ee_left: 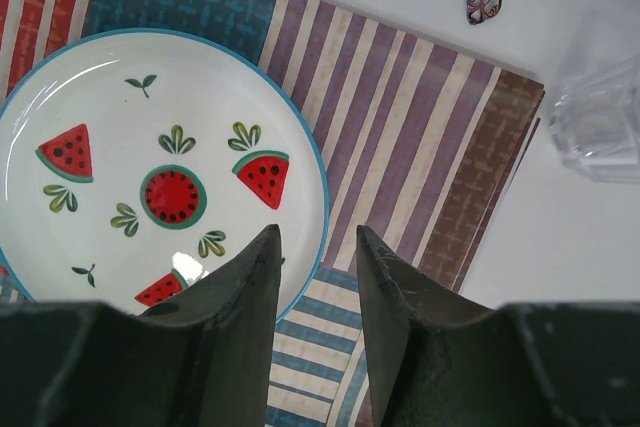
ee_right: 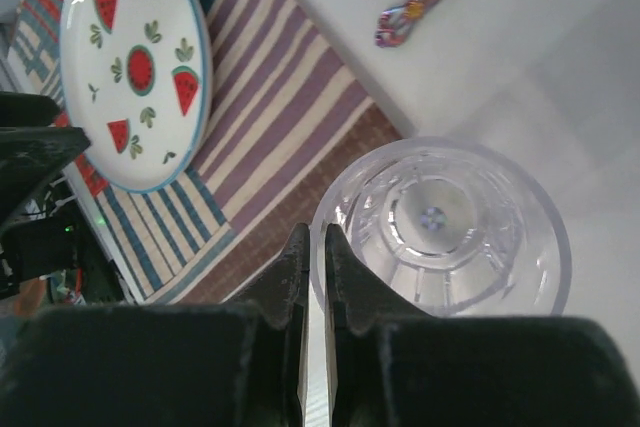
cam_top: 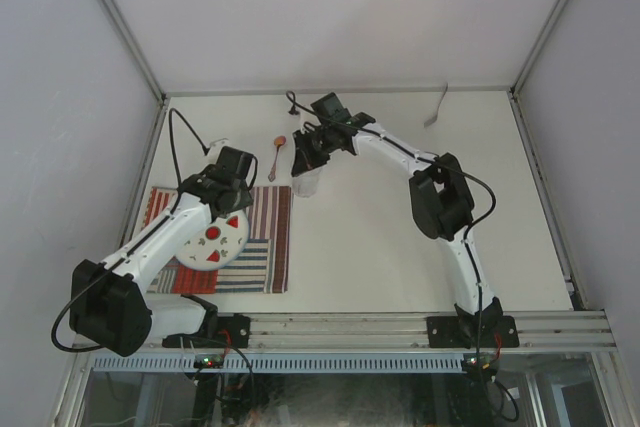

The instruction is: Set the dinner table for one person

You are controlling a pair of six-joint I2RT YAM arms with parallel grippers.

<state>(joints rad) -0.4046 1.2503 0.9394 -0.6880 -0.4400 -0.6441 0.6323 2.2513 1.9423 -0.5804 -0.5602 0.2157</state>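
Observation:
On the dinner table [cam_top: 380, 237] lies a striped placemat [cam_top: 270, 237], and a white plate [ee_left: 160, 167] with watermelon prints rests flat on it. My left gripper [ee_left: 315, 237] hovers open over the plate's right rim, gripping nothing. Just past the mat's far right corner a clear glass [ee_right: 440, 227] is held in the air, upright. My right gripper [ee_right: 312, 232] is shut on the glass's rim, one finger inside and one outside. In the top view the right gripper [cam_top: 305, 157] sits over the glass [cam_top: 305, 183], and the left gripper [cam_top: 236, 209] above the plate [cam_top: 215, 242].
A patterned spoon [cam_top: 279, 152] lies on the bare table just beyond the mat, left of the glass. A fork [cam_top: 437, 107] lies at the far right by the back wall. Aluminium rails and white walls edge the table.

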